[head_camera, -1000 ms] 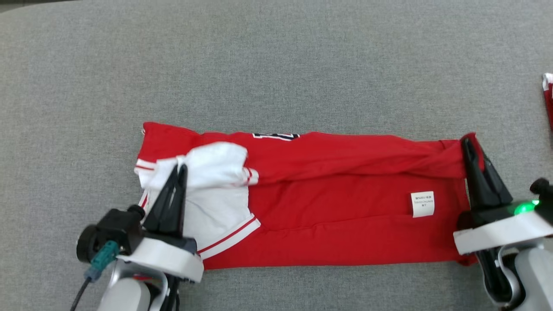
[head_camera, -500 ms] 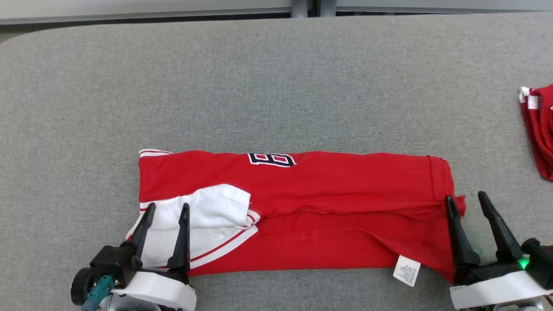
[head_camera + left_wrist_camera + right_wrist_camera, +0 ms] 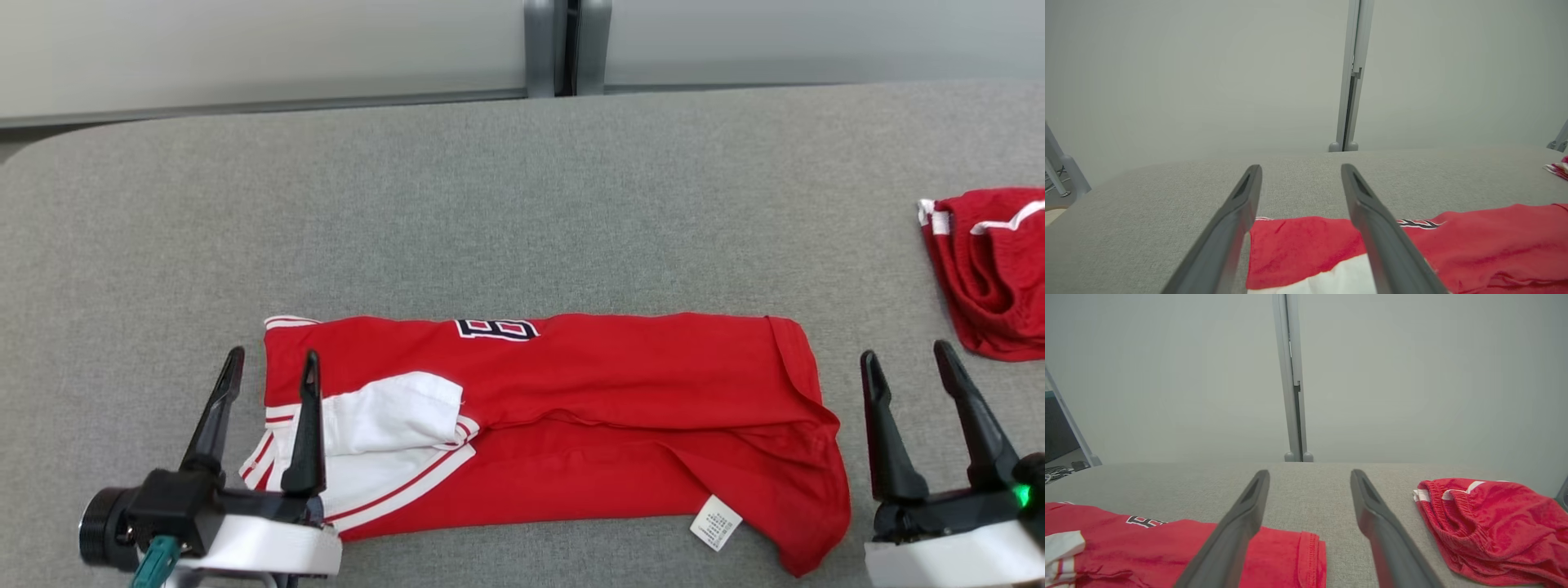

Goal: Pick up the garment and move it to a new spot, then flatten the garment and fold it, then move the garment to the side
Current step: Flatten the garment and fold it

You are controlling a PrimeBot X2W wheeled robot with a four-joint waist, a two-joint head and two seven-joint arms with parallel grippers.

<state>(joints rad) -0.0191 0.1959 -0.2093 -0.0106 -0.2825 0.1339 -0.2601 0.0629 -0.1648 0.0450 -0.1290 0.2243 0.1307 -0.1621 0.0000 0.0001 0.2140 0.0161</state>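
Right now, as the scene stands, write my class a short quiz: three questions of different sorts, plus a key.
1. True or false: the left gripper is shut on the red jersey.
2. The white care label lies at the jersey's: A) near edge, toward the right gripper; B) far edge; C) collar.
3. Fill in: the red shorts lie to the jersey's ____.
Key: 1 false; 2 A; 3 right.

Head camera high over grey table [image 3: 522, 204], 2 wrist cameras low toward the wall [image 3: 1208, 61], red garment [image 3: 620, 384] in all 3.
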